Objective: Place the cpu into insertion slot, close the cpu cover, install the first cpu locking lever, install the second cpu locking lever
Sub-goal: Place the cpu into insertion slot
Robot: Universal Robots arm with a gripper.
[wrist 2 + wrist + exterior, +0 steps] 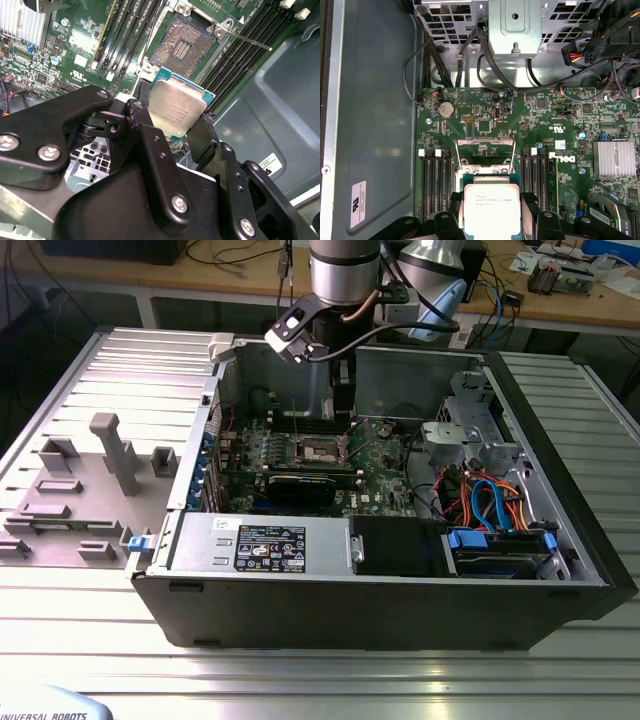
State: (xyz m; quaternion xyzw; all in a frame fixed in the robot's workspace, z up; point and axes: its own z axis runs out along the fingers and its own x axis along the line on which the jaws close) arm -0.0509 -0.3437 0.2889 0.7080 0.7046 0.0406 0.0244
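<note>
Jaws clamp the cpu (177, 112) between them, seemingly just above the insertion slot (182, 45).

**CPU in the fingers, socket open**

Your cpu (177, 107) is a flat square chip with a silver-grey lid, faint print and a blue-green edge. It is pinched on two opposite sides between the black fingers (200, 136), tilted and not seated. The insertion slot (180, 45) lies bare just beyond it, with a dark contact field and a silver rim, set between the long memory slots (125, 35). In the first wrist view you see the cpu cover (485, 150), a thin silver window frame, swung up. One thin locking lever (250, 41) juts free across the memory slots.
</note>
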